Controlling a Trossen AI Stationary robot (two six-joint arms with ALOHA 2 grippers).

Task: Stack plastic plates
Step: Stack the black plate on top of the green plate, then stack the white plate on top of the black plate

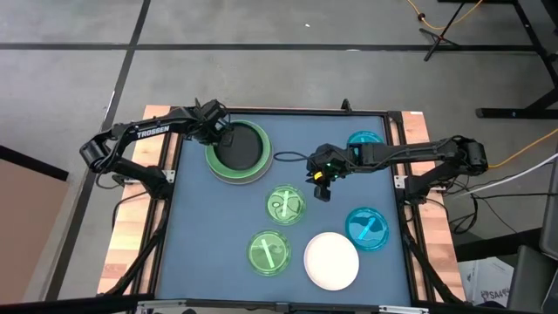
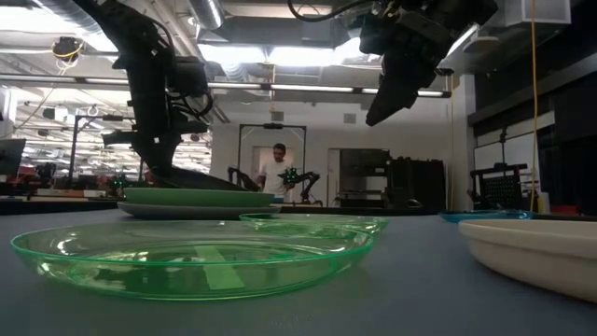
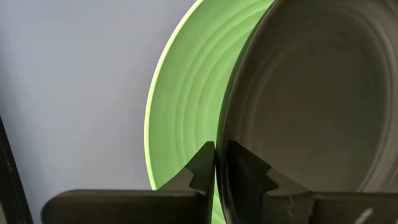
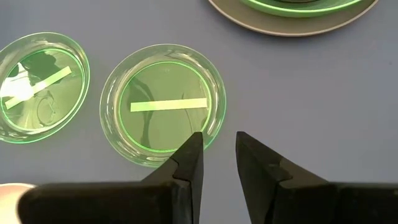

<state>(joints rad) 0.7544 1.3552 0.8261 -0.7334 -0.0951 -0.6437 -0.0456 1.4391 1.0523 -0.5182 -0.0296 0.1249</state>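
My left gripper (image 3: 214,163) pinches black plate's (image 1: 241,146) rim; right gripper (image 4: 217,163) part-open, empty, above green plate's (image 4: 163,104) edge.

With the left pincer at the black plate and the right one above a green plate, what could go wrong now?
1. The left pincer grips the rim of the black plate on the light green plate; on release it may settle off centre.
2. The right pincer hangs open over the edge of a small green plate; this smooth, shallow rim might slip or tip when pinched.
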